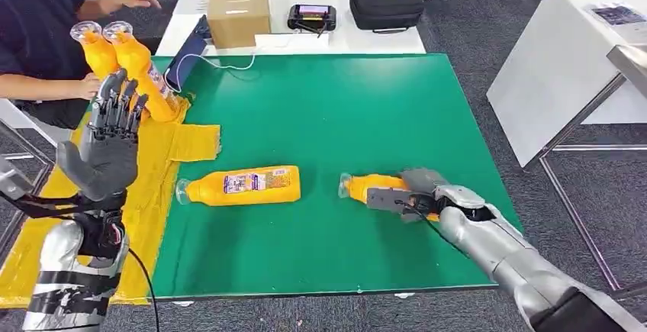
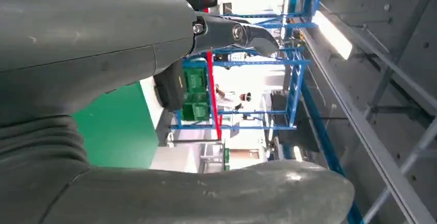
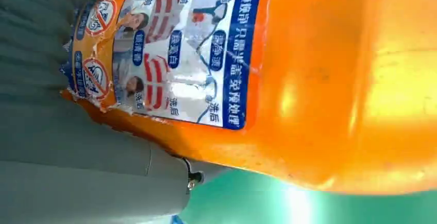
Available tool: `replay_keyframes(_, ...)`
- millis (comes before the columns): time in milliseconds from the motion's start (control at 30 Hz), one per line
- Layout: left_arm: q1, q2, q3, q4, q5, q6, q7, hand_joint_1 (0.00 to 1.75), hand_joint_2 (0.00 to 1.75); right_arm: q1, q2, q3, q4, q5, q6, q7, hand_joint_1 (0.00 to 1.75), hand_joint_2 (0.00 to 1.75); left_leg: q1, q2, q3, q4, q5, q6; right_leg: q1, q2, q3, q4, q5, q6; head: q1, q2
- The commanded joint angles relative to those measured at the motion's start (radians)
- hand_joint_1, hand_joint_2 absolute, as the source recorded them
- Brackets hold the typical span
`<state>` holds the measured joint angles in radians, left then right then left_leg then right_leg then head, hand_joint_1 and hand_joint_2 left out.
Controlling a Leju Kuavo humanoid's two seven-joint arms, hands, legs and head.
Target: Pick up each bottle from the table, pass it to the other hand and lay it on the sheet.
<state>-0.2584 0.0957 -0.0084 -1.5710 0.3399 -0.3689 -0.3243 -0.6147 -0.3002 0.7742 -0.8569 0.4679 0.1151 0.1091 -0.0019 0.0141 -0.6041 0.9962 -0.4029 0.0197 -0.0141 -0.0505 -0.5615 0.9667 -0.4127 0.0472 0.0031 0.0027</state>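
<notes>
My right hand holds an orange bottle lying on its side on the green counter, fingers wrapped over its body, clear cap pointing toward my left. Close up, its label is white with a blue border, Chinese writing and small red prohibition signs; I cannot read a brand. A second bottle lies on its side just to the left, apart from the first, its label too small to read. My left hand is raised over the yellow sheet, fingers straight and apart, holding nothing. Two more bottles stand on the sheet at the counter's left edge, beside a person's hand. The green surface beyond the bottles lies open up to the far edge.
</notes>
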Motion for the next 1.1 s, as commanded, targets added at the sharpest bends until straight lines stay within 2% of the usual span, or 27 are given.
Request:
replay_keyframes(33, 0.027, -0.001, 0.030, -0.043, -0.022, -0.014, 0.002, 0.00, 0.00, 0.067, 0.070, -0.271, -0.346, -0.202, 0.001, -0.053, 1.75, 1.75, 0.001, 0.003, -0.003, 0.001, -0.001, -0.002, 0.000, 0.009, -0.004, 0.002, 0.000, -0.003, -0.001, 0.000)
replay_keyframes(200, 0.016, -0.014, -0.001, -0.053, -0.009, 0.011, 0.023, 0.00, 0.00, 0.001, 0.076, -0.286, -0.486, -0.347, 0.048, -0.036, 1.75, 1.75, 0.000, 0.000, -0.016, 0.005, 0.002, -0.003, 0.000, 0.005, -0.018, 0.008, 0.000, -0.004, -0.001, 0.000)
replay_keyframes(433, 0.053, -0.047, -0.053, -0.080, 0.007, 0.039, 0.023, 0.00, 0.00, 0.020, 0.095, -0.203, -0.555, -0.371, 0.047, -0.026, 1.75, 1.75, 0.000, 0.000, -0.013, 0.001, 0.002, -0.003, 0.000, 0.005, -0.014, 0.004, 0.001, -0.004, -0.001, 0.000)
replay_keyframes(467, 0.051, -0.046, -0.059, -0.080, 0.013, 0.041, 0.025, 0.00, 1.75, 0.013, 0.102, -0.187, -0.545, -0.374, 0.046, -0.027, 1.75, 1.75, 0.000, -0.001, -0.014, 0.001, 0.003, -0.003, 0.000, 0.003, -0.015, 0.003, 0.001, -0.003, 0.000, 0.000)
replay_keyframes(567, 0.056, -0.051, -0.088, -0.090, 0.079, 0.013, 0.054, 0.00, 1.75, -0.027, 0.183, -0.105, -0.480, -0.369, 0.051, -0.019, 1.75, 1.75, 0.000, 0.001, -0.014, 0.001, 0.002, -0.003, 0.000, 0.006, -0.015, 0.004, 0.001, -0.004, 0.000, 0.000)
replay_keyframes(633, 0.102, -0.071, -0.083, -0.138, 0.116, -0.002, 0.034, 0.00, 1.75, -0.034, 0.246, -0.041, -0.433, -0.336, 0.034, -0.004, 1.75, 1.75, 0.000, 0.004, -0.013, 0.001, 0.002, -0.004, 0.000, 0.010, -0.016, 0.004, 0.002, -0.004, 0.000, 0.000)
replay_keyframes(700, 0.154, -0.082, -0.079, -0.186, 0.131, -0.013, 0.019, 0.00, 1.75, -0.035, 0.275, 0.011, -0.402, -0.318, 0.020, 0.000, 1.75, 1.75, 0.000, 0.006, -0.014, 0.000, 0.002, -0.004, 0.000, 0.010, -0.016, 0.004, 0.002, -0.004, 0.000, 0.000)
replay_keyframes(767, 0.161, -0.082, -0.078, -0.195, 0.132, -0.016, 0.016, 0.00, 1.75, -0.034, 0.273, 0.018, -0.401, -0.318, 0.013, -0.002, 1.75, 1.75, 0.001, 0.008, -0.012, -0.001, 0.001, -0.004, 0.001, 0.012, -0.015, 0.003, 0.002, -0.004, 0.000, 0.000)
replay_keyframes(933, 0.151, -0.083, -0.073, -0.184, 0.134, -0.024, 0.014, 0.00, 1.75, -0.036, 0.254, 0.013, -0.414, -0.337, 0.019, -0.006, 1.75, 1.75, 0.001, -0.001, -0.016, 0.001, 0.003, -0.003, 0.001, 0.004, -0.018, 0.004, 0.001, -0.003, 0.000, 0.000)
replay_keyframes(1100, 0.237, -0.092, -0.096, -0.234, 0.124, -0.048, 0.001, 0.00, 1.75, -0.021, 0.300, 0.054, -0.393, -0.327, 0.017, 0.000, 1.75, 1.75, 0.001, 0.003, -0.014, 0.000, 0.002, -0.003, 0.001, 0.008, -0.016, 0.003, 0.001, -0.004, 0.000, 0.000)
